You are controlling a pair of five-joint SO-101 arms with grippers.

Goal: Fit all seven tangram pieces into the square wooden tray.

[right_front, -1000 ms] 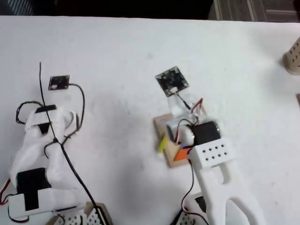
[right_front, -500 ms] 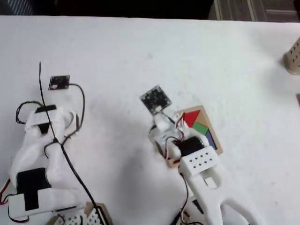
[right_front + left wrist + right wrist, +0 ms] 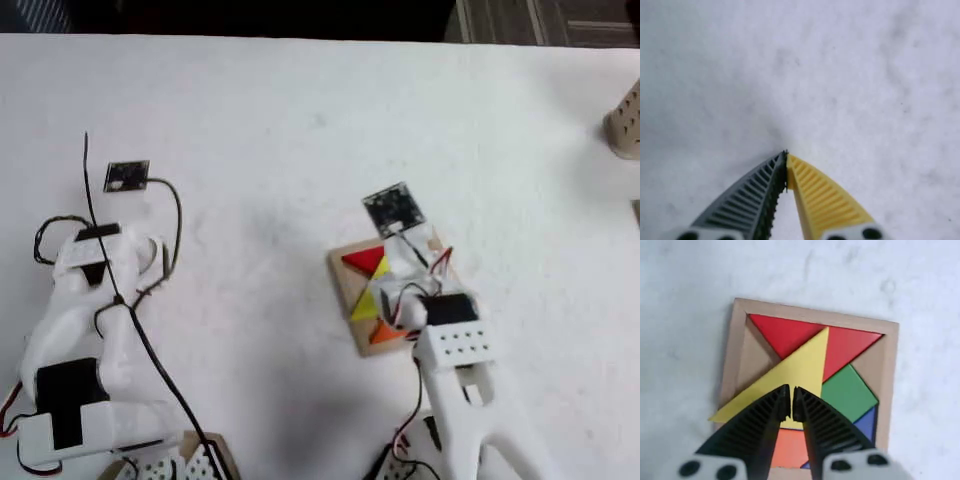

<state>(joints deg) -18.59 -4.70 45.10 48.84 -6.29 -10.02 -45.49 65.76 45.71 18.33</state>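
The square wooden tray (image 3: 815, 314) lies directly under the right gripper (image 3: 791, 395), whose black jaws are drawn almost together with only a thin slit between them. We cannot tell whether they pinch anything. Their tips hover over the near edge of the yellow triangle (image 3: 795, 367), which lies askew on top of the other pieces. One of its corners points away from the jaws onto the red triangle (image 3: 785, 335), and another juts over the tray's rim to one side of them. Beyond the tips the red triangle shows on both sides of the yellow point. The green square (image 3: 847, 392) sits just beside the jaws, touching the red. The blue piece (image 3: 867, 422) and the orange piece (image 3: 790, 445) lie back toward the wrist, partly under the fingers.

From above we see the tray (image 3: 340, 275) on the white table (image 3: 250, 120), with the right arm (image 3: 455, 345) over its right side.

The left gripper (image 3: 786, 157) is well apart from the tray. Its grey and yellow jaws meet at the tips over bare table.
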